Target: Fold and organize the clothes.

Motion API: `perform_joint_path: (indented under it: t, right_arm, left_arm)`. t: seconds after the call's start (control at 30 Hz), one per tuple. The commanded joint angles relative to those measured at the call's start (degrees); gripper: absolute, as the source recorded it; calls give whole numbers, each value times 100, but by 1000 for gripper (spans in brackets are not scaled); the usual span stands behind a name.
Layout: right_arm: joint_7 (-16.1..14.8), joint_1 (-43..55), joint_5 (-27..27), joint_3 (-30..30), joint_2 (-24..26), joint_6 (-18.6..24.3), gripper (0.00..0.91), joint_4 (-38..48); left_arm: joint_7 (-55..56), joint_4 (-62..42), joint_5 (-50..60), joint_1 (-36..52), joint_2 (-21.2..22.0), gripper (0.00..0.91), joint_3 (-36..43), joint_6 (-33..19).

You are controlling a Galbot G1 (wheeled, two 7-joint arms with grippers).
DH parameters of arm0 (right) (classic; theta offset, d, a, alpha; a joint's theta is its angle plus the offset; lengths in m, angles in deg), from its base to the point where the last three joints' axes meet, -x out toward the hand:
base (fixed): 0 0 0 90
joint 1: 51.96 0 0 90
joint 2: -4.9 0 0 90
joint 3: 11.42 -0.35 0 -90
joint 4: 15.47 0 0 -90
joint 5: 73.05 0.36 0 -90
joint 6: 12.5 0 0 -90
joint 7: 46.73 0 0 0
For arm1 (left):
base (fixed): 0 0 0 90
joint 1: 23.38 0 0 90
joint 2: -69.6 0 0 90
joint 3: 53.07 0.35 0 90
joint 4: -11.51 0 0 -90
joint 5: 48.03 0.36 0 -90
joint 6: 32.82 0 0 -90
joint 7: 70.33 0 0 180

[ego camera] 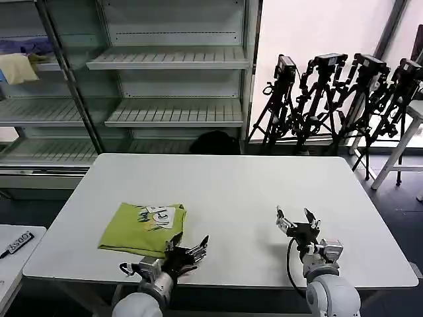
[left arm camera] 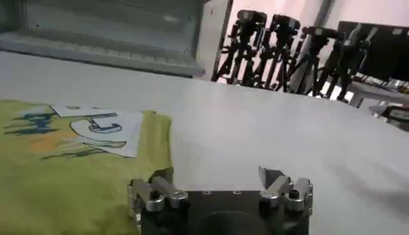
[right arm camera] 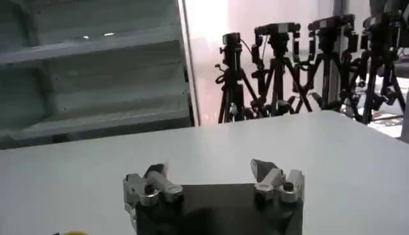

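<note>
The folded lime-green cotton T-shirt [ego camera: 142,228] hides its sleeves; at its 5 o'clock the left gripper [ego camera: 188,249] is spread, as is the right gripper [ego camera: 297,219], on the white desk [ego camera: 225,191].

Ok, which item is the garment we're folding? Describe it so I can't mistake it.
On the white table, look at the robot's left, near the front edge, just ahead of the open left gripper. The T-shirt lies there folded into a rough square. It is lime yellow-green with a whitish print facing up, unlike the pale yellow cloth on the shelf behind.

The white rectangular worktop [ego camera: 251,191] lies open right of the folded lime-green cotton T-shirt [ego camera: 135,232]; black tripods [ego camera: 330,99] stand well behind.
</note>
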Motion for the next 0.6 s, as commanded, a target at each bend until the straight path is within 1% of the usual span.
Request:
perform_joint_path:
  t: [0.03,0.1,0.13,0.17,0.2,0.23,0.27,0.3,0.37,0.47,0.6]
  right_arm:
    - [-16,-17,13,-27,13,2,907,-20]
    - [-29,-9,27,-51,29,-7,907,-33]
    - [-31,-8,28,-55,33,-8,907,-35]
    - [-37,2,36,-58,56,-11,907,-42]
    - [-39,9,46,-60,79,-16,907,-46]
    - [-41,17,51,-60,89,-19,907,-44]
    - [-44,39,48,-50,98,-24,907,-29]
    - [-39,62,46,-35,100,-29,907,-13]
    - [-33,102,36,8,94,-32,907,18]
    - [-24,156,8,84,72,-45,907,34]
    - [-19,172,-49,148,54,-55,907,16]
  left_arm:
    - [-132,386,-516,28,-157,907,-1008,-505]
    - [-310,324,-592,83,-443,907,-1752,-655]
    - [-384,258,-590,108,-504,907,-1976,-671]
    - [-427,49,-584,171,-716,907,-2588,-690]
    - [-501,-73,-624,205,-850,907,-2853,-701]
    - [-589,-262,-634,217,-1085,907,-3169,-690]
    - [-616,-387,-666,209,-1290,907,-3356,-667]
    - [-673,-492,-705,205,-1405,907,-3504,-632]
    - [-715,-645,-744,215,-1616,907,-3674,-504]
    - [-788,-755,-703,175,-1760,907,-3602,-482]
    - [-859,-806,-630,174,-1642,907,-3407,-447]
